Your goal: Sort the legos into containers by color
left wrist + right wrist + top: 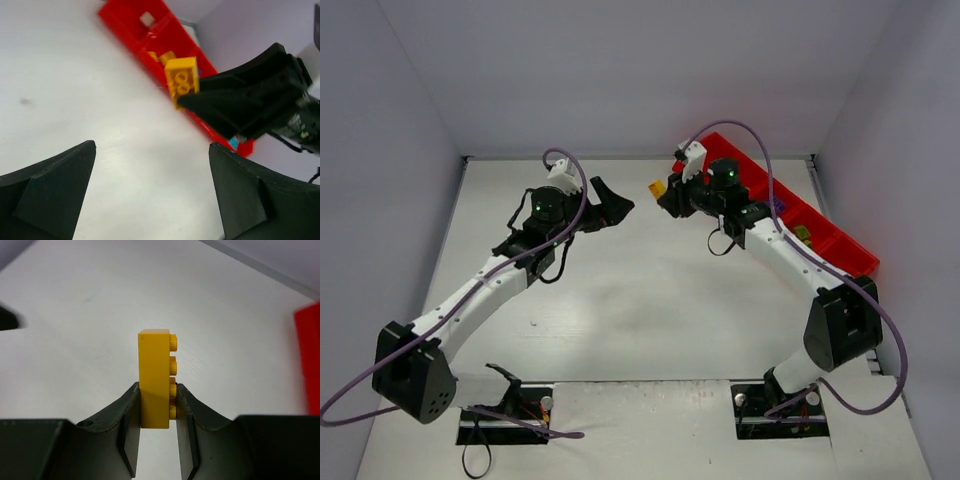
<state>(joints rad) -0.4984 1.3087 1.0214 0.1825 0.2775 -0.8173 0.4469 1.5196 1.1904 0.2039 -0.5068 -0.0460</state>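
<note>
You are holding one brick (155,365) in the right gripper (662,190), above the far middle of the table (650,290), just left of the tray (847,250). The tray is lying slantwise across the far right corner, running from the far edge to the right edge. Other bricks (803,236) are sitting in its compartments (823,236). The left gripper (612,200) is hanging left of the held brick, near it but apart.

No readable text, label, brand, number or sign shows in any of the three views.
</note>
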